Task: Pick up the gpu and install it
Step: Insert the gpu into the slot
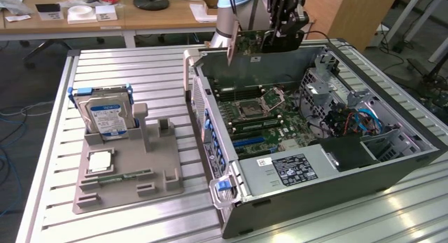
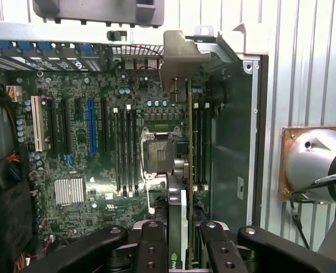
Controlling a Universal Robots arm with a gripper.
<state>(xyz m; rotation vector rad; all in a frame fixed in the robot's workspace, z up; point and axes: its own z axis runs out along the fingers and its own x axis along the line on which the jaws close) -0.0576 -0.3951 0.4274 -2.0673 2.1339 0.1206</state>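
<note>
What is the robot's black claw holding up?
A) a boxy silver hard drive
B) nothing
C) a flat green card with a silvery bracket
C: the black gripper is clamped on the flat green card with a silvery bracket, above the open grey computer case.

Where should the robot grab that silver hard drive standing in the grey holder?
Probably by its top part, coming straight down from above, pinching the labelled face and the back. The hard drive stands on edge in a slot of the grey holder, so its bottom is tucked in and its top sticks up free.
</note>
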